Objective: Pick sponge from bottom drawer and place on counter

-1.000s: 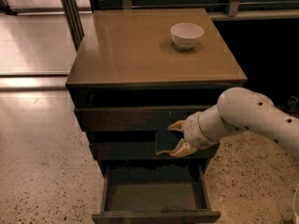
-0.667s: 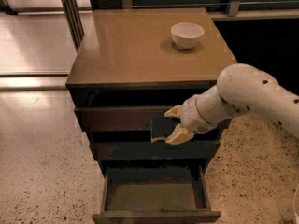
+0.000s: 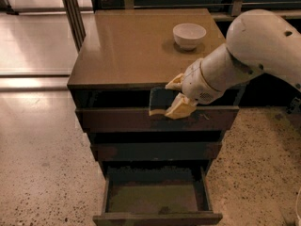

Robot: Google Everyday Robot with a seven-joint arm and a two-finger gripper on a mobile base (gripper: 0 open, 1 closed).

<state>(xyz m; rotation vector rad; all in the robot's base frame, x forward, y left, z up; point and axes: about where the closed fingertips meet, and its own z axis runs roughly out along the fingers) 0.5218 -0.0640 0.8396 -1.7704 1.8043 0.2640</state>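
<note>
Dark-faced sponge (image 3: 159, 101), yellowish layer at lower edge, held upright between fingers of gripper (image 3: 170, 98), just below front edge of glossy tan counter (image 3: 131, 46). Well below, bottom drawer (image 3: 155, 197) pulled open, olive-brown floor.

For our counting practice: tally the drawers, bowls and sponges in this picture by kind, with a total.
Drawers: 3: top drawer, middle drawer, bottom drawer pulled open
Bowl: 1, on the counter
Sponge: 1, in the gripper, before the top drawer
Total: 5

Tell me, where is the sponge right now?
The sponge is pinched in the gripper, in the air just below the front edge of the counter, high above the open bottom drawer.
</note>
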